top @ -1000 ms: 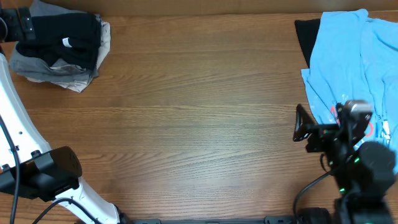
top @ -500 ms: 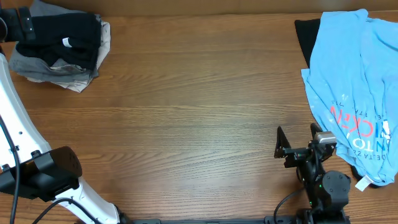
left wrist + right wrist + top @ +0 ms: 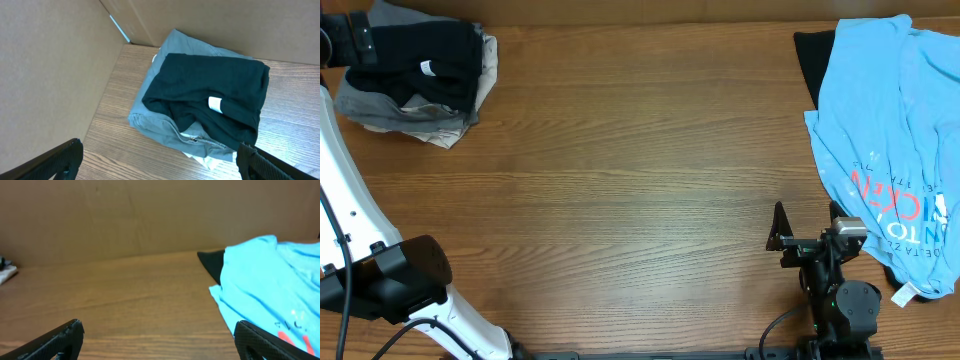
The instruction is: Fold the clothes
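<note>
Black tee (image 3: 210, 95): folded, lying on top of a grey pile (image 3: 150, 117) in the far left corner of the desk (image 3: 620, 150). Its white label (image 3: 215, 104) faces up.

Blue tee (image 3: 885, 130): spread loose along the desk's right side, red print toward its near hem. A strip of black cloth (image 3: 810, 60) shows under its far left edge.

My left tool (image 3: 160, 167) hangs above the pile, released, jaws wide apart, nothing between them, clear of the cloth.

My right tool (image 3: 807, 230) is at the near edge, just left of the blue tee's printed part, also released, jaws spread, gripping nothing.

A cardboard wall (image 3: 50, 60) stands behind the pile.
</note>
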{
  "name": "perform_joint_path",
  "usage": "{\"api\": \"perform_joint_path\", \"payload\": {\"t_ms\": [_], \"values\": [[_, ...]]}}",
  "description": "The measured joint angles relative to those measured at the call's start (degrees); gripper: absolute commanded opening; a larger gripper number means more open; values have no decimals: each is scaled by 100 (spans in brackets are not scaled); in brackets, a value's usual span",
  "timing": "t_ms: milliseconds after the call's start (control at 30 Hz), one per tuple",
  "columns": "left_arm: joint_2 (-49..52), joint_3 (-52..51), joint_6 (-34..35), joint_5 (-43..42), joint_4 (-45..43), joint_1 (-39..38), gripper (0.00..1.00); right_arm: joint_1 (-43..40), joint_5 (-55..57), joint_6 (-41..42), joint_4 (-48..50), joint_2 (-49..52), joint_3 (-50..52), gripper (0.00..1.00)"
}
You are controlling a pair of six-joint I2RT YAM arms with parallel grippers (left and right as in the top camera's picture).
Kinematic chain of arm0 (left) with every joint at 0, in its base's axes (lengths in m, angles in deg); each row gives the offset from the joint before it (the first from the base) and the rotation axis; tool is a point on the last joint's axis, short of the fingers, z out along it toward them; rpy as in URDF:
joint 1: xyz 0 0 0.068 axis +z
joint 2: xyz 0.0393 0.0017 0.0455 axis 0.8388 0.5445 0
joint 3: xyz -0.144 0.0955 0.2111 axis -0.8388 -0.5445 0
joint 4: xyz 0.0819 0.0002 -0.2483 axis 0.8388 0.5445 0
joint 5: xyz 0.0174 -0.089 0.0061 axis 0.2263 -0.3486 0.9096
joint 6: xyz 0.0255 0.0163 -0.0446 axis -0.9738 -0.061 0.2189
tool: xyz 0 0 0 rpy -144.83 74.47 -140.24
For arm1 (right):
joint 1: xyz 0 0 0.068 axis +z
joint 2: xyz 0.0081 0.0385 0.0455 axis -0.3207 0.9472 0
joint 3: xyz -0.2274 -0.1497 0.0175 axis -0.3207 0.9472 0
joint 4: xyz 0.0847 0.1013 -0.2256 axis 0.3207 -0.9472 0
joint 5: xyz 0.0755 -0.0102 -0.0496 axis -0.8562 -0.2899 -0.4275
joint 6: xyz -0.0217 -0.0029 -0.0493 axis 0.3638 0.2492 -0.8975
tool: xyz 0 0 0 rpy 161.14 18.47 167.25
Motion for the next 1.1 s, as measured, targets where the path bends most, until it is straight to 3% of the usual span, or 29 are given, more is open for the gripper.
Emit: {"api": "perform_joint_path", "payload": {"t_ms": [1100], "values": [[0,0,0,0,2,92,100,22,35,2,203,-138,81,100]]}}
